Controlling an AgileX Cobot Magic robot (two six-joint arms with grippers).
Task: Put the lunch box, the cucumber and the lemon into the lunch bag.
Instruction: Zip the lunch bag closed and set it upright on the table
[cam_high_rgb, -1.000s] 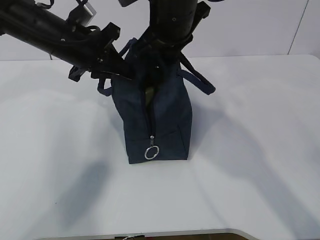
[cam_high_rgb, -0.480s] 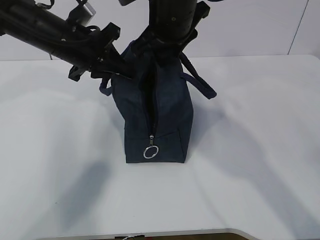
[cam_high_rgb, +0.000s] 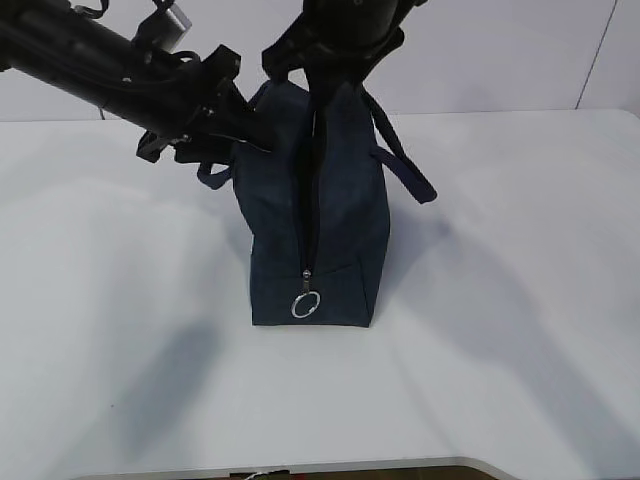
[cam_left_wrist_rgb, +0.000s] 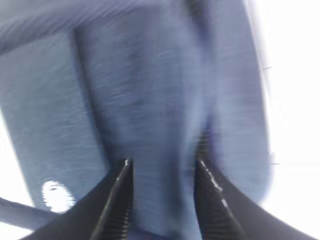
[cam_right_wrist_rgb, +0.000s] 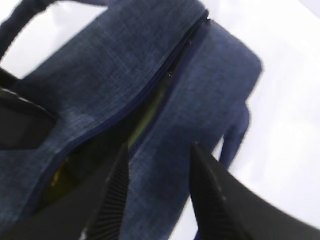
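Note:
The dark navy lunch bag (cam_high_rgb: 340, 230) stands upright mid-table, its zipper slit facing the camera and the metal ring pull (cam_high_rgb: 305, 305) low on the front. My left gripper (cam_high_rgb: 248, 135) is at the bag's upper left side. In the left wrist view (cam_left_wrist_rgb: 162, 165) a fold of blurred navy fabric fills the gap between its fingers. My right gripper (cam_high_rgb: 322, 85) hovers just above the bag's top. Its jaws (cam_right_wrist_rgb: 159, 150) are apart and empty over the bag (cam_right_wrist_rgb: 150, 75). Something olive-yellow (cam_right_wrist_rgb: 145, 117) shows dimly through the slit. The lunch box, cucumber and lemon cannot be told apart.
The white table (cam_high_rgb: 520, 300) spreads around the bag, with its front edge low in the exterior view. One bag handle (cam_high_rgb: 405, 160) hangs off the right side. The left arm (cam_high_rgb: 90, 55) reaches in from the upper left.
My right gripper has risen from the bag's mouth to above it. The bag's top has come up and the slit has narrowed. The left arm has hardly moved.

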